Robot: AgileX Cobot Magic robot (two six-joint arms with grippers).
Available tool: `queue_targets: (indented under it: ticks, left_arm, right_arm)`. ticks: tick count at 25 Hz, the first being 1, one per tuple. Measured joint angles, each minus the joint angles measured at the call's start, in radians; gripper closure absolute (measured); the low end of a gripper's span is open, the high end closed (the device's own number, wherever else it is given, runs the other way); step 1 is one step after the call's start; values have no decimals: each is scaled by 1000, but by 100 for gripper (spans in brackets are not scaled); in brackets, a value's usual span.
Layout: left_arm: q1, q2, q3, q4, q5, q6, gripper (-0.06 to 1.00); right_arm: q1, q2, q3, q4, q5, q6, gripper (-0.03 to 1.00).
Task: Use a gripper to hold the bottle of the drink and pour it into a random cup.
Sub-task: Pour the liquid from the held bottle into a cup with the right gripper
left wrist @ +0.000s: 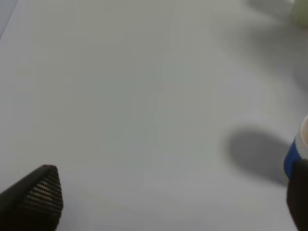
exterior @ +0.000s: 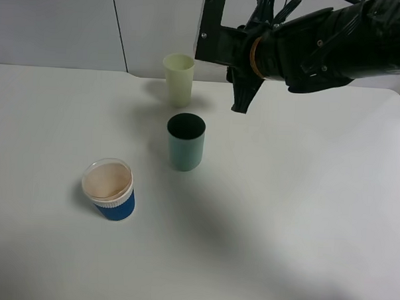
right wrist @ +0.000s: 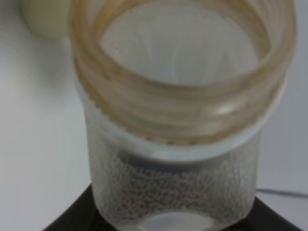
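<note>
Firstly, right hand [exterior: 243, 99]: we saw it closed on the bottle [right wrist: 178, 120], with dark fingers [right wrist: 72, 219] pressing the body from both sides in the right wrist view.
Bottle: it was held in the right hand, off the table [exterior: 303, 214], with its wide uncapped mouth facing the wrist camera. Tiny beads speckled its clear wall, and we could not tell how much drink it held.
Bottle in the high view: we could not make it out against the dark hand.
Cream cup [exterior: 178, 79]: it stood upright towards the back of the white table.
Green cup [exterior: 185, 146]: it stood upright just in front of the cream cup, apart from it.
Blue cup [exterior: 110, 199]: it stood upright with a white rim, front-left of the green cup and well apart.
Right arm [exterior: 337, 43]: black-wrapped with an orange band [exterior: 255, 56], it reached in from the right. Its hand pointed more sideways than down, to the right of the cream cup, touching neither that cup nor the green one.
Left hand [left wrist: 173, 185]: we saw it standing wide, with one ribbed fingertip [left wrist: 45, 185] at each side of the left wrist view and mostly bare table between.
</note>
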Motion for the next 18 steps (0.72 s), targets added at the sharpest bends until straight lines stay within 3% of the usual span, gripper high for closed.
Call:
queue_targets:
  ticks: [8,15,18]
  left_arm:
    - [0,0,0,0,0,0,2]
    - [0,0,0,0,0,0,2]
    - [0,0,0,0,0,0,2]
  right_arm:
    - [4,0,0,-4,4,-66,60]
    - [38,55,-1,-3,118,-64,60]
    - [59,73,-1,-3,123,-64,60]
